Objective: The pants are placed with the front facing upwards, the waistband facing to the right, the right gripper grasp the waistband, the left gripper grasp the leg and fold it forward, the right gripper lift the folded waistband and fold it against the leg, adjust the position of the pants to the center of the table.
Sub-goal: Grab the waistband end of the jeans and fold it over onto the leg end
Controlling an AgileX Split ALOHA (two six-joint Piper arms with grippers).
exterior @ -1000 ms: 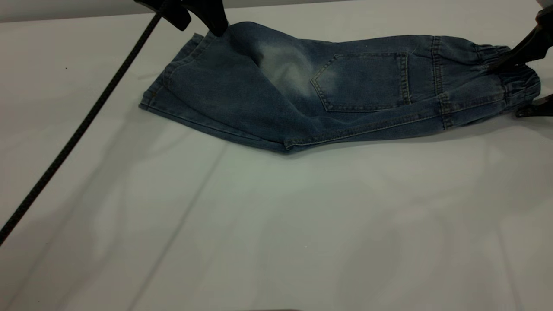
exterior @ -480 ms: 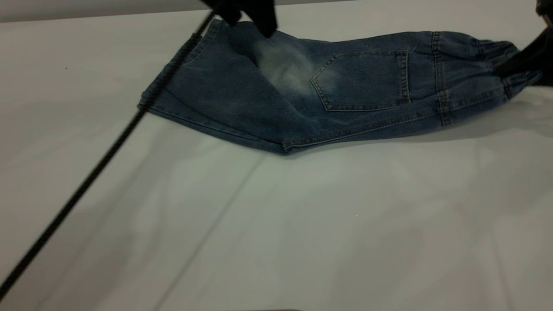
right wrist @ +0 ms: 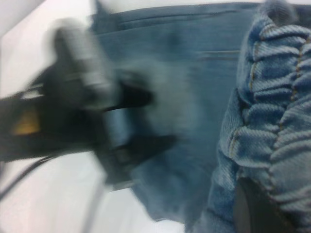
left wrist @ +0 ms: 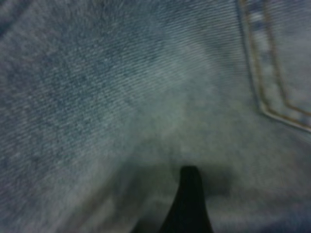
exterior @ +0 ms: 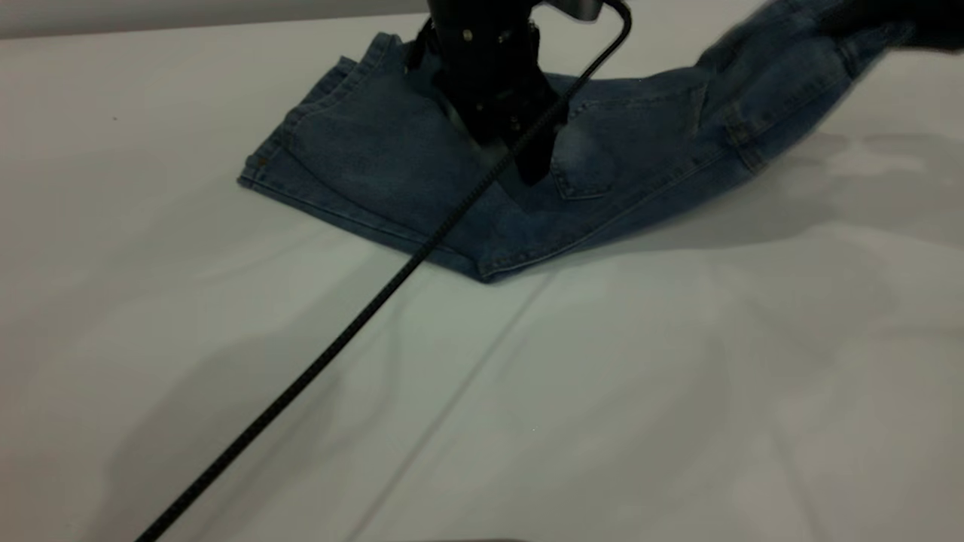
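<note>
Lying across the far half of the table (exterior: pixel 527 391) in the exterior view is one pair of pants (exterior: pixel 361 165), folded blue denim with tan stitching and one square pocket (exterior: pixel 640 135) facing up; the hem end rests flat at the left, the waistband (exterior: pixel 828 38) end is raised off the surface at the upper right. Two grippers show. The left gripper (exterior: pixel 527 162), black and pointed, presses down on the middle of the denim beside the pocket, one braided cable (exterior: pixel 316 361) trailing to the lower left. The right gripper (exterior: pixel 926 26) is a dark blur, cut off at the top right corner, at the raised waistband.

The left wrist view shows faded twill, a corner of pocket stitching (left wrist: pixel 272 107), and a single dark fingertip (left wrist: pixel 190 194) on the cloth; I cannot tell whether its fingers are parted or closed.

The right wrist view shows the gathered, ribbed waistband (right wrist: pixel 272 121) bunched close to the lens with a dark pad (right wrist: pixel 255 211) against it, clenched on the band. The left gripper (right wrist: pixel 146 121) is smeared farther off.
</note>
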